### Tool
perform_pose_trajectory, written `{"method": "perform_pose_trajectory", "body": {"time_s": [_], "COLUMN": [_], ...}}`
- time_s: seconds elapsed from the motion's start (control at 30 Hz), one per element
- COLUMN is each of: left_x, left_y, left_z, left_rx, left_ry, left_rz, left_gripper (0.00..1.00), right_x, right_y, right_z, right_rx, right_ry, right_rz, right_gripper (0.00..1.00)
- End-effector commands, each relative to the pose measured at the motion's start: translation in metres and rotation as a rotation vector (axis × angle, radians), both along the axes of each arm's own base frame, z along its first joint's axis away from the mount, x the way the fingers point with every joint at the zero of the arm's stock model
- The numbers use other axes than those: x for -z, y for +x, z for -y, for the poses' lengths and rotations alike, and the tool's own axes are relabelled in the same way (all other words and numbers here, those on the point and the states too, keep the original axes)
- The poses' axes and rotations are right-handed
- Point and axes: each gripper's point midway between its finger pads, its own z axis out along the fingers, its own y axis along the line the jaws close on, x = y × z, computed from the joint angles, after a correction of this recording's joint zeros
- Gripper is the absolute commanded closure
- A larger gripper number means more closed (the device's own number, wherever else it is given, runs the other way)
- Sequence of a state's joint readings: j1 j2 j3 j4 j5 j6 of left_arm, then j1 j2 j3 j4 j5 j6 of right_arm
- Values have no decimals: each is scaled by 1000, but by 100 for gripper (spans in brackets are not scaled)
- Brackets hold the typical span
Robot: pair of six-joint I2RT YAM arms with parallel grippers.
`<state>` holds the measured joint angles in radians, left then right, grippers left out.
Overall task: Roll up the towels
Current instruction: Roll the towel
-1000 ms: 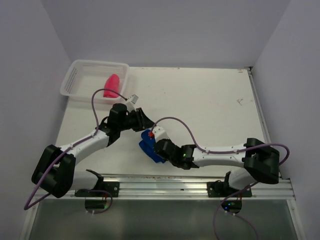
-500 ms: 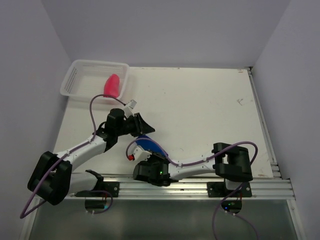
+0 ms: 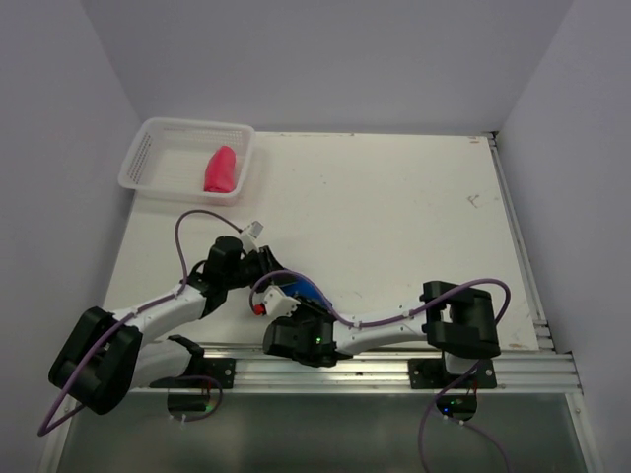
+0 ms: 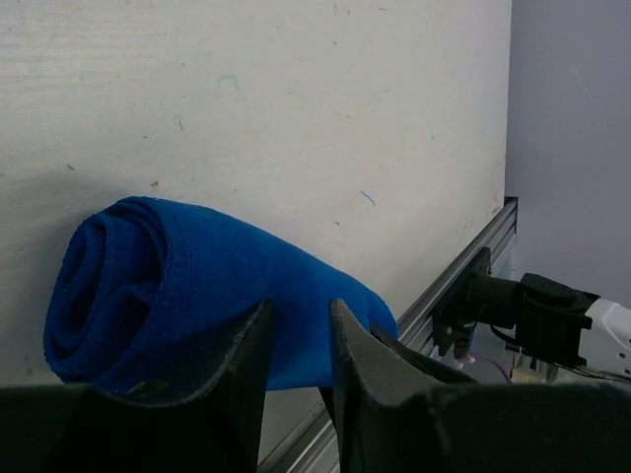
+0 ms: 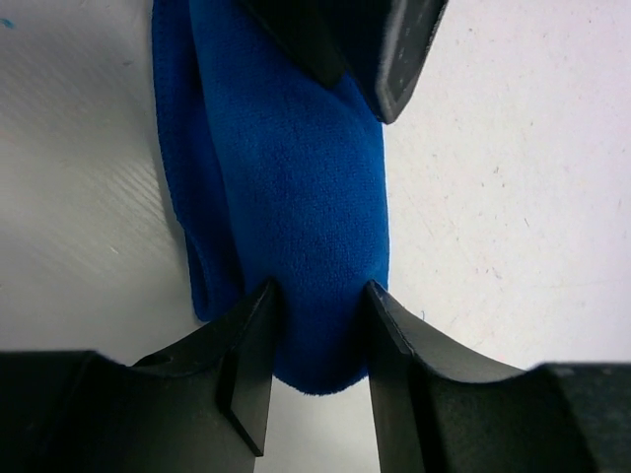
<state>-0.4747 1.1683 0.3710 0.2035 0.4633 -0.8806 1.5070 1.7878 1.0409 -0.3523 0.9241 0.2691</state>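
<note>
Seen from above, the pink towel point(image 3: 219, 169) lies in the white basket point(image 3: 148, 133) at the desk's point(image 3: 414, 217) far left. The blue towel point(image 3: 306, 290) sits near the front edge, where both arms meet.

At the left wrist, the left end effector point(image 4: 300, 310) stands narrowly parted against the blue roll; I cannot tell whether it pinches cloth.

At the right wrist, the right end effector point(image 5: 315, 291) squeezes one end of the roll.

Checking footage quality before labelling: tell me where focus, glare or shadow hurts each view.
Top external: even soft light, sharp, though the blue towel is mostly hidden. Left wrist: towel fairly sharp, the near jaws dark and blurred. Right wrist: jaws blurred, the table washed out at left.
</note>
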Motion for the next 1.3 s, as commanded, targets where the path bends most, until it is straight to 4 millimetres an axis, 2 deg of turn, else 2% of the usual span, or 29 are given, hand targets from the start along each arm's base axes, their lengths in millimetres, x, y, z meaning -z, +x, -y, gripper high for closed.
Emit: {"method": "perform_pose_trajectory", "body": {"time_s": [0.0, 0.2, 0.27, 0.3, 0.37, 0.4, 0.47, 0.5, 0.53, 0.57, 0.6, 0.67, 0.87, 0.9, 0.97, 1.1, 1.27], "left_x": [6, 18, 20, 21, 21, 22, 24, 23, 25, 25, 26, 27, 29, 29, 30, 29, 30], "left_y": [-2, -8, -9, -10, -12, -13, -15, -15, -17, -17, -17, -19, -21, -21, -23, -25, -28], "left_z": [-2, -6, -8, -9, -9, -10, -12, -12, -13, -13, -13, -14, -17, -18, -20, -23, -27], "left_rx": [-16, -21, -24, -25, -24, -26, -31, -31, -30, -30, -29, -30, -34, -37, -40, -50, -56], "left_ry": [4, 21, 27, 29, 30, 32, 36, 34, 36, 35, 38, 40, 50, 54, 60, 72, 88], "left_rz": [11, -9, -12, -14, -13, -14, -15, -14, -19, -18, -20, -22, -25, -23, -27, -22, -27], "left_gripper": [66, 67, 67, 67, 67, 67, 67, 67, 67, 67, 67, 67, 67, 67, 67, 67, 67], "right_x": [-19, -25, -36, -35, -51, -46, -60, -50, -51, -61, -54, -54, -31, -24, -22, -11, -3], "right_y": [-3, -4, -3, -6, -5, -10, -1, -13, -1, 1, 2, 7, 1, -1, 0, 0, -1], "right_z": [-6, -6, -7, -6, -9, -9, -11, -13, -9, -12, -7, -7, -7, -4, -6, 4, 2], "right_rx": [16, 22, 22, 11, 4, -16, 7, -30, 20, 11, 26, 40, 55, 66, 67, 98, 103], "right_ry": [116, 179, 242, 260, 371, 394, 542, 576, 640, 710, 724, 772, 772, 758, 770, 754, 765], "right_rz": [-26, -68, -87, -116, -162, -216, -284, -397, -428, -445, -471, -526, -635, -645, -643, -636, -660], "right_gripper": [58, 47, 42, 41, 39, 38, 37, 37, 37, 37, 36, 36, 32, 31, 31, 29, 28]}}
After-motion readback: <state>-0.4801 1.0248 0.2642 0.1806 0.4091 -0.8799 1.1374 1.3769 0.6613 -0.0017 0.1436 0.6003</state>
